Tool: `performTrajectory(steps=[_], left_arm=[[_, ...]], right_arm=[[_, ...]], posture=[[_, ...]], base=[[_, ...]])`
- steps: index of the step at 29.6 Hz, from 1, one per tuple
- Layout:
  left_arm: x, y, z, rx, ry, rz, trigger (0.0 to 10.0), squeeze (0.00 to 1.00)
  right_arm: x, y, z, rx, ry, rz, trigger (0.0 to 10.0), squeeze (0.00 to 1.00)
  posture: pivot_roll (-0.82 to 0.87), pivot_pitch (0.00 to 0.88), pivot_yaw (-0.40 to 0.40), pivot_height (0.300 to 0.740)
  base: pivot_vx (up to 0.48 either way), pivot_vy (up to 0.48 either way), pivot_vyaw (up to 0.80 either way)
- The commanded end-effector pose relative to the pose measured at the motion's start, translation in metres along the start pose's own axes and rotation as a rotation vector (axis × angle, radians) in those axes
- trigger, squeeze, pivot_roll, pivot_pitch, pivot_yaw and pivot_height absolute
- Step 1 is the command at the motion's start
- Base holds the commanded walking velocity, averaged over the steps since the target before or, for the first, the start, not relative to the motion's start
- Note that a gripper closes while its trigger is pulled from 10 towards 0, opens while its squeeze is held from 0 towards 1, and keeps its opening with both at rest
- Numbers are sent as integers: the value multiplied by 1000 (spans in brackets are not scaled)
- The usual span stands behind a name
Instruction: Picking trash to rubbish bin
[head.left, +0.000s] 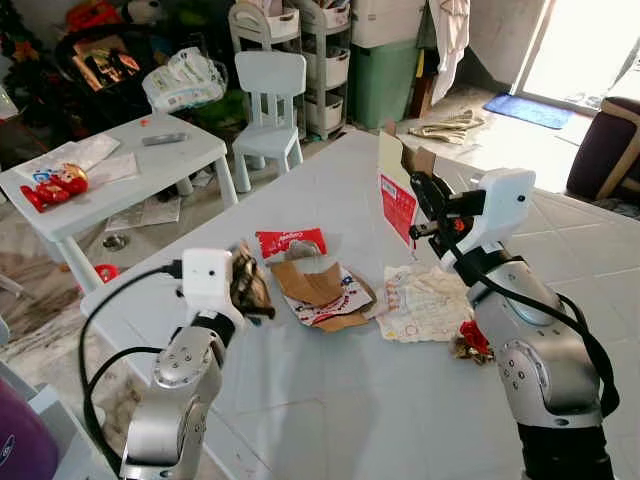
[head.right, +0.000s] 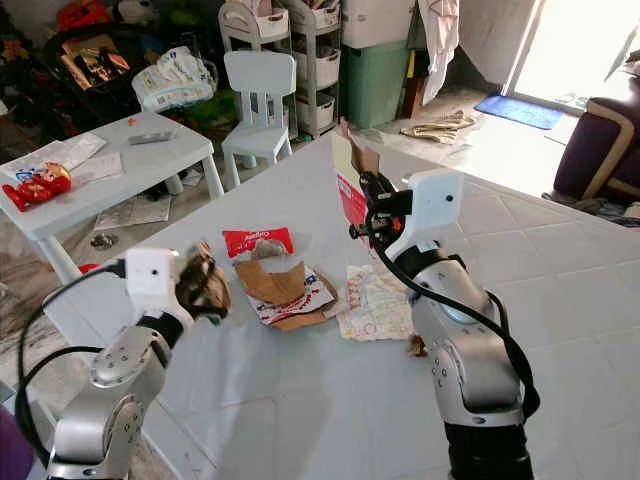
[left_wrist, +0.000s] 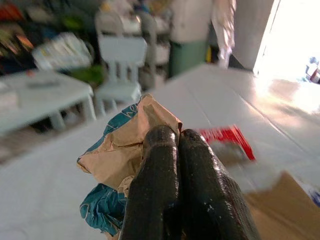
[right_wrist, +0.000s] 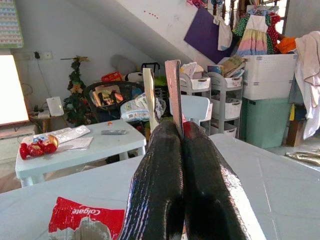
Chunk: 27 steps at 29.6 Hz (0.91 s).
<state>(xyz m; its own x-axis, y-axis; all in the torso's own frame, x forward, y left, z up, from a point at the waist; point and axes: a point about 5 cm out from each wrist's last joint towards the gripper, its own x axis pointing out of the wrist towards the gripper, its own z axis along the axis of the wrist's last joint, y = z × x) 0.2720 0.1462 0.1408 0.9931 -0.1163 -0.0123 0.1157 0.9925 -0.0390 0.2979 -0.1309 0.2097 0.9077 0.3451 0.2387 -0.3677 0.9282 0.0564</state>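
So I've got both arms loaded over the big white table (head.left: 330, 400) and honestly I can only spot part of the purple rubbish bin at the lower-left edge of the head view, so the carry direction is to the left for me.

Biggest piece: the red-and-white carton (head.left: 397, 195), just right of centre in the head view. It stands upright, long axis vertical, sticking up above the right gripper (head.left: 428, 205). The fingers look fully closed on its thin edge in the wrist cam.

Lower left of frame, the left gripper (head.left: 252, 290) has its fingers squeezed together on a crumpled brown-and-teal paper wad (left_wrist: 127, 150), lifted off the tabletop.

Still lying on the table between the two arms: a torn brown cardboard wrapper (head.left: 320, 295), a white printed sheet (head.left: 425, 300), the red Colgate packet (head.left: 290, 242), and a small red scrap (head.left: 472, 342) right by the right forearm. The left arm looks nearer to the cardboard and packet.
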Motion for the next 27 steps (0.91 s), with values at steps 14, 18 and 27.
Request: performTrajectory(steps=[14, 18, 27], left_arm=[[-2, 1, 24, 21, -162, 119, 0, 0], [-1, 1, 24, 16, -160, 120, 0, 0], [4, 2, 25, -27, -153, 129, 0, 0]], right_arm=[[4, 4, 3, -10, -17, 19, 0, 0], [3, 4, 3, -12, -17, 18, 0, 0], [2, 4, 2, -10, -15, 12, 0, 0]], posture=[[56, 5, -21, 740], [55, 7, -18, 740], [52, 9, -16, 740]], base=[[0, 0, 464], [0, 0, 800], [0, 0, 800]])
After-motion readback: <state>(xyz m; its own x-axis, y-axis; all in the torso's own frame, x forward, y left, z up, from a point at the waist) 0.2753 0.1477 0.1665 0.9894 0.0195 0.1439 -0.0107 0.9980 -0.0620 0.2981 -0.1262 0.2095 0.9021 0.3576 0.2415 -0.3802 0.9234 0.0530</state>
